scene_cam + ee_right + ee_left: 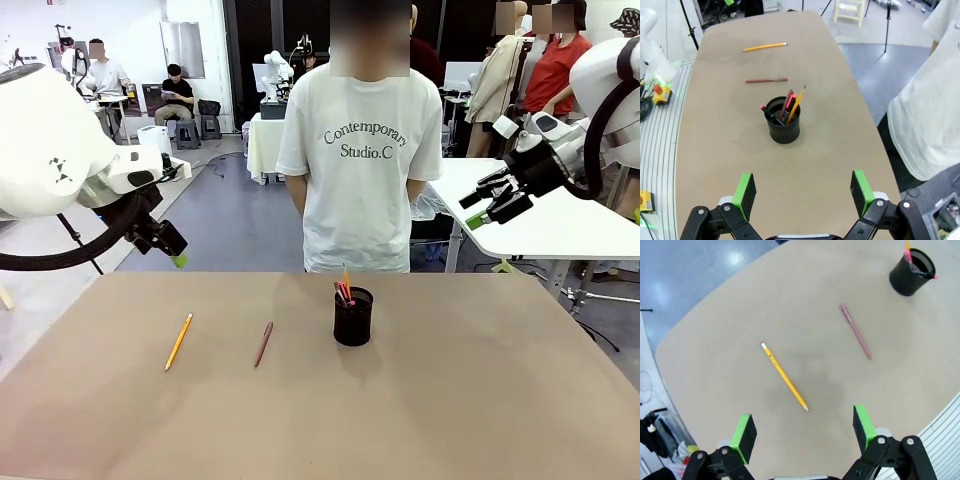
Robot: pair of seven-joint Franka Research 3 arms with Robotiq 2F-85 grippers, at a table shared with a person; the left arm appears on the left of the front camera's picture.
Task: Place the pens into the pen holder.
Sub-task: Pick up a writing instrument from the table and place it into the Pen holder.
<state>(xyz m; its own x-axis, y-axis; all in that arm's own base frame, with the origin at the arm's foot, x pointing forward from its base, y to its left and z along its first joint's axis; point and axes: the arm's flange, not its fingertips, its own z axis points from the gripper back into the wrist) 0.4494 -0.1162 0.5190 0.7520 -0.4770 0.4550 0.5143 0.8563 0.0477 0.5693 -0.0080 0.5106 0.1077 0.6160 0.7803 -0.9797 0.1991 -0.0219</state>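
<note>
**Two pens loose on the table, both grippers open and empty**

The small black cylindrical mesh pen holder (352, 318) stood upright near the middle of the tan table (480, 400), toward its far edge. Several thin pens (344, 289), red, pink and one orange, leaned inside it with their ends above the round rim.

Two more lay flat on the table to the robot's left of the holder. A slim reddish-brown pen (263, 344) lay nearer the holder. A yellow-orange pencil (178, 341) with a pale eraser end lay farther left. They were apart from each other and from the holder.

The left gripper (804, 430) hung above the left side of the table. Its green-padded fingers (745, 432) were spread wide with nothing between them. In the left wrist view the yellow-orange pencil lay on the table just ahead of the gap.

The right gripper (804, 192) was held high on the right side, its jaws also wide apart and empty. The right wrist view looked down on the pen holder ahead of it. Neither gripper touched anything.

A person (360, 150) in a white printed T-shirt stood at the far edge of the table, behind the holder.
</note>
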